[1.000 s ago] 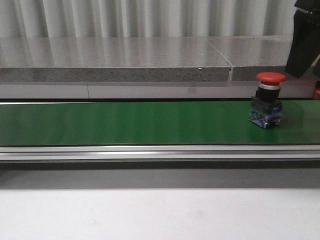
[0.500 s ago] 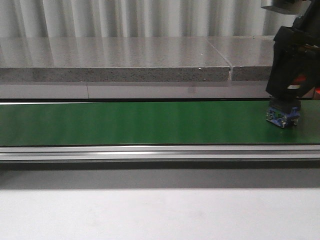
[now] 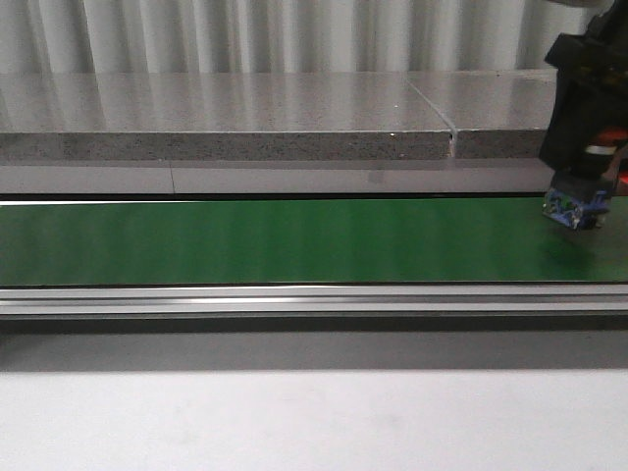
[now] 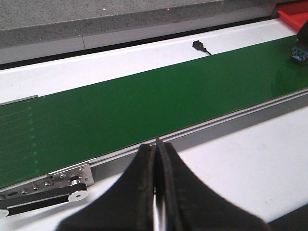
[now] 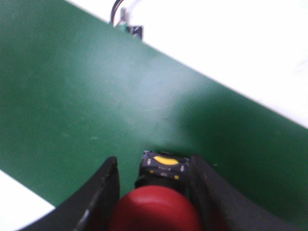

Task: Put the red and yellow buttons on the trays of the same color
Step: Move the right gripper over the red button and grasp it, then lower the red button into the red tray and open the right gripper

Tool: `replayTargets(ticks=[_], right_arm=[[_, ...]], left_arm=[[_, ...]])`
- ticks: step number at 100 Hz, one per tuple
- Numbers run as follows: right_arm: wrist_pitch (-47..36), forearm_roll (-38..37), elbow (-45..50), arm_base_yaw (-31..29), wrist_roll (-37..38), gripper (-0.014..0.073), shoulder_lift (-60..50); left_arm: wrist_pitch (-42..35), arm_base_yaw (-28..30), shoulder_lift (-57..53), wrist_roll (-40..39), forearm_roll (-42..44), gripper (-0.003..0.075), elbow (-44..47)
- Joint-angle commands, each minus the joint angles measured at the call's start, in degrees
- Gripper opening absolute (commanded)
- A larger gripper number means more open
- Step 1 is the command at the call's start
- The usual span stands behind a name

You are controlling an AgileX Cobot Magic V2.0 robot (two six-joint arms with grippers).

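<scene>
Button (image 5: 156,211), red-capped, pinched between fingers of right gripper (image 5: 154,192) at far right end of green belt (image 3: 275,240), seemingly just clear of it, ready for carrying to red tray (image 4: 294,18). Left gripper (image 4: 156,187) pressed together, idle near belt's rail.

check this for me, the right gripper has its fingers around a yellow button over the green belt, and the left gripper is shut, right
Not quite: the button is red, not yellow, as its mushroom cap shows in the right wrist view. The rest holds: the right gripper has its fingers around it over the green belt, and the left gripper is shut.
</scene>
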Motion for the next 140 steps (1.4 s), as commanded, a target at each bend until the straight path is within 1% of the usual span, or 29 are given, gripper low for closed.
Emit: replayTargets(ticks=[1, 17, 37, 51, 65, 80, 103, 118, 126, 140], right_arm=[[-3.19, 1.49, -2.27, -2.57, 1.66, 0.0078, -4.99], [-8.38, 1.49, -2.27, -9.32, 6.48, 0.0078, -8.37], [-11.91, 1.49, -2.27, -18.19, 11.96, 0.0078, -8.92], [-14.62, 1.49, -2.27, -22.90, 15.08, 0.0078, -8.92], [-15.75, 1.49, -2.27, -26.36, 18.12, 0.0078, -8.86], [-16.14, 1.49, -3.25, -29.31, 20.43, 0.0078, -7.12], [-12.25, 1.43, -9.93, -32.85, 22.96, 0.0078, -0.23], [-11.31, 1.31, -13.06, -34.02, 22.97, 0.0078, 4.48], [-12.14, 1.31, -13.60, -34.25, 22.97, 0.0078, 6.52], [-16.42, 1.37, -13.60, -34.25, 22.97, 0.0078, 9.94]], left_arm=[[-4.16, -0.50, 0.47, -0.09, -1.14, -0.0020, -1.37], [-4.16, -0.50, 0.47, -0.09, -1.14, -0.0020, -1.37], [-4.16, -0.50, 0.47, -0.09, -1.14, -0.0020, -1.37], [-4.16, -0.50, 0.47, -0.09, -1.14, -0.0020, -1.37], [-4.16, -0.50, 0.47, -0.09, -1.14, -0.0020, -1.37], [-4.16, -0.50, 0.47, -0.09, -1.14, -0.0020, -1.37], [-4.16, -0.50, 0.47, -0.09, -1.14, -0.0020, -1.37], [-4.16, -0.50, 0.47, -0.09, -1.14, -0.0020, -1.37], [-4.16, -0.50, 0.47, -0.09, -1.14, -0.0020, -1.37], [-4.16, -0.50, 0.47, -0.09, -1.14, -0.0020, -1.37]])
